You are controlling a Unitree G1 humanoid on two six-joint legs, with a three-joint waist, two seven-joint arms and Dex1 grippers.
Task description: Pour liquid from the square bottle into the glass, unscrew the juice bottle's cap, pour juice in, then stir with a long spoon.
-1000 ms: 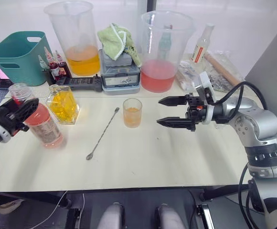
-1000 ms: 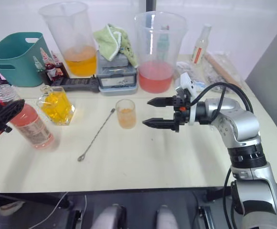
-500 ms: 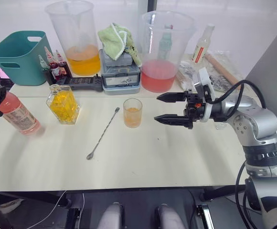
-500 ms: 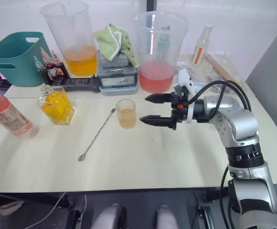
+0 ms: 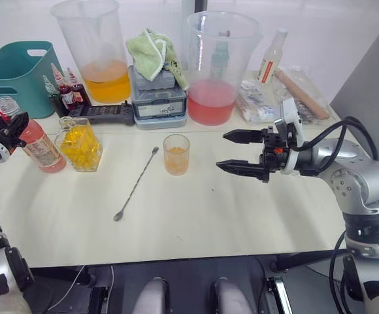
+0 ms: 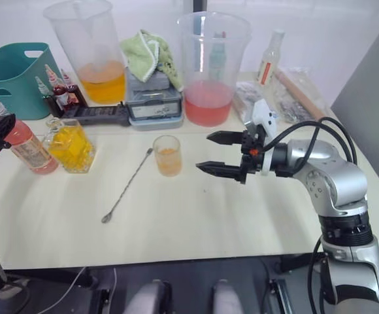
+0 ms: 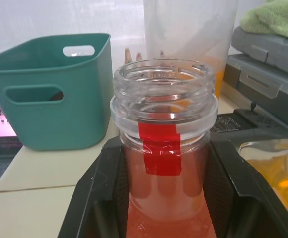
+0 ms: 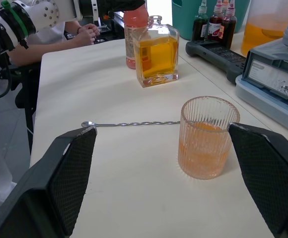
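Note:
My left gripper (image 5: 10, 128) at the table's far left is shut on the juice bottle (image 5: 39, 145), which stands upright and holds pink-red liquid. In the left wrist view the juice bottle's (image 7: 164, 124) mouth is open, with red tape on the neck; the cap is out of view. Just right of it stands the square bottle (image 5: 80, 144) with yellow-orange liquid. The glass (image 5: 176, 154) at mid-table holds some orange liquid. The long spoon (image 5: 136, 184) lies flat on the table between them. My right gripper (image 5: 223, 150) hovers open just right of the glass, fingers pointing at it.
Along the back stand two big beakers (image 5: 95, 49) (image 5: 219, 65), a grey box (image 5: 158, 98) with a green cloth, a teal basket (image 5: 16, 69), small dropper bottles (image 5: 62, 88), a black device (image 5: 101, 112) and a pale bottle (image 5: 270, 57). A person's hands (image 8: 84, 34) rest beyond the table.
My left gripper has drawn the juice bottle left and back, now beside the square bottle. The right gripper stays open near the glass. The camera has shifted a little.

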